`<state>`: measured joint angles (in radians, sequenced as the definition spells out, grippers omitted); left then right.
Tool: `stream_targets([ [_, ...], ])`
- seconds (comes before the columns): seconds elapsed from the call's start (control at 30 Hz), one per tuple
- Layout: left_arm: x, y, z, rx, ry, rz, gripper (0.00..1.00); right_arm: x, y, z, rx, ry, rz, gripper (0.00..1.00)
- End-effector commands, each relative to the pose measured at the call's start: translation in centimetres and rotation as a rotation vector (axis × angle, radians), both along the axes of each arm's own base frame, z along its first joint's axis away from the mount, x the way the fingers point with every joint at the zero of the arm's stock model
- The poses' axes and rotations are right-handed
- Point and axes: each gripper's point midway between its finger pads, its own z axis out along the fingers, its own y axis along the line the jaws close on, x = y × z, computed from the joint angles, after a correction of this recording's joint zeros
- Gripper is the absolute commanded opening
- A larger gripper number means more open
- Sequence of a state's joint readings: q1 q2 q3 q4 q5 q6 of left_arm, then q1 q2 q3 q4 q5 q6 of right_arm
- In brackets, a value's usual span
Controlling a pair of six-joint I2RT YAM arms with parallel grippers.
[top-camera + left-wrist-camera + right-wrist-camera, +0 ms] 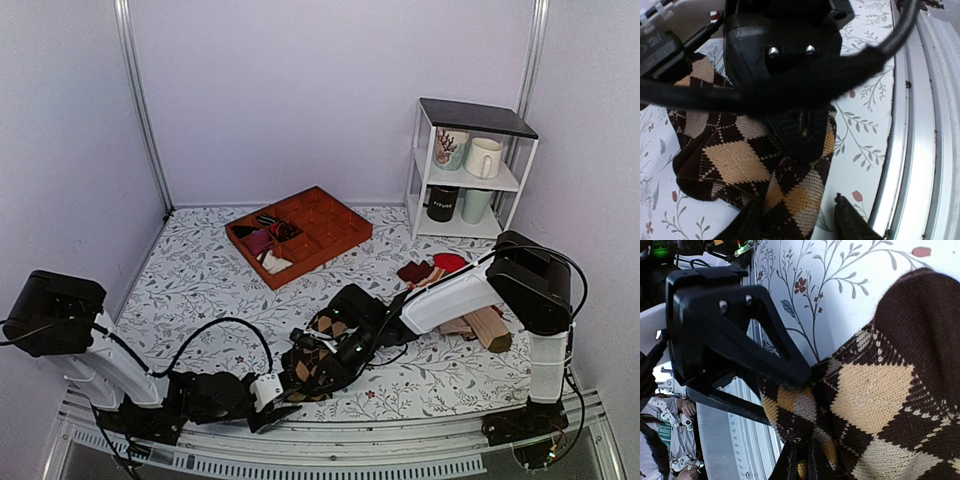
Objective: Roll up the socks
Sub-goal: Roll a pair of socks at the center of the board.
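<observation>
The socks [318,352] are dark brown with a tan and black argyle pattern, and they lie bunched near the table's front edge. In the right wrist view my right gripper [803,465] is shut, pinching a fold of the socks [875,390]. The left wrist view shows that gripper's black body [800,132] pressing into the socks [735,160]. My left gripper [797,222] is open and straddles the near end of the socks. Its right finger [852,222] stands apart from the fabric, with bare tabletop between. From above, the left gripper [283,405] sits just to the left of the right gripper [308,368].
An orange compartment tray [340,240] with small bundles stands at the back. A white shelf [425,170] of mugs is at the back right. Red and beige socks [432,268] and a wooden block [490,328] lie at the right. A metal rail [400,440] runs along the front edge.
</observation>
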<state>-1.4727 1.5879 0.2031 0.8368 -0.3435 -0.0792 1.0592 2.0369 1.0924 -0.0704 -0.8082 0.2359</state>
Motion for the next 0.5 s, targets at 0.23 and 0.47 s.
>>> stream_targets([
  [0.23, -0.7, -0.9, -0.4, -0.032, 0.053, -0.02, 0.07, -2.4, -6.6, -8.0, -0.368, 0.111, -0.047, 0.08],
  [0.47, -0.8, 0.2, -1.7, -0.03, 0.229, 0.03, 0.0, -0.8, -4.6, -4.8, -0.223, 0.002, -0.063, 0.19],
])
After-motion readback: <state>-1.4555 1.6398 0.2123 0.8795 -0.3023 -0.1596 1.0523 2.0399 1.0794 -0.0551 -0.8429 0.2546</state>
